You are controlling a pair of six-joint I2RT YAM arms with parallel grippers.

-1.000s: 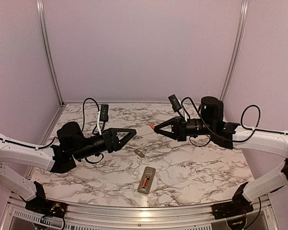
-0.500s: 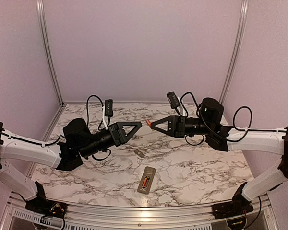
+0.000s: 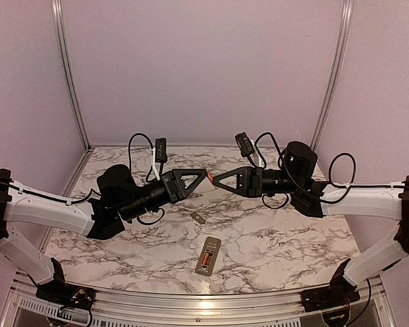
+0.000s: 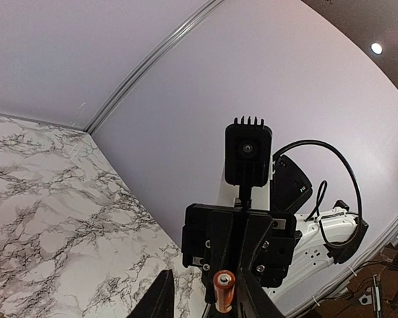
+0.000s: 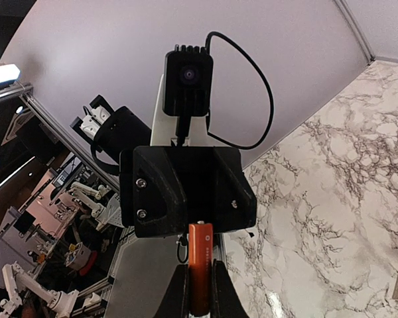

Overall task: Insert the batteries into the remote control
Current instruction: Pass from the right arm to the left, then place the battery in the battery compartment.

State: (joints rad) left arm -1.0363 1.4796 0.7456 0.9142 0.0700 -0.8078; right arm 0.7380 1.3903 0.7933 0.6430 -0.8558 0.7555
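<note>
Orange battery (image 5: 199, 262), long axis steeply tilted, pinched by right end effector (image 3: 216, 178), tip between left end effector's (image 3: 204, 176) parted jaws

The top camera overlooks the grey-veined marble table (image 3: 273, 238) from behind me. My wrist cameras (image 4: 249, 151) face each other closely, sharing one orange cylindrical battery (image 5: 199, 265).

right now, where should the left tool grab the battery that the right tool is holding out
Take the battery by its free end, the part poking out past the right tool. It is steeply tilted, upper end leaning toward the left tool, so come in at that end and close across the round sides. The rear half sits inside the right tool's grip, so there's no room there.
</note>
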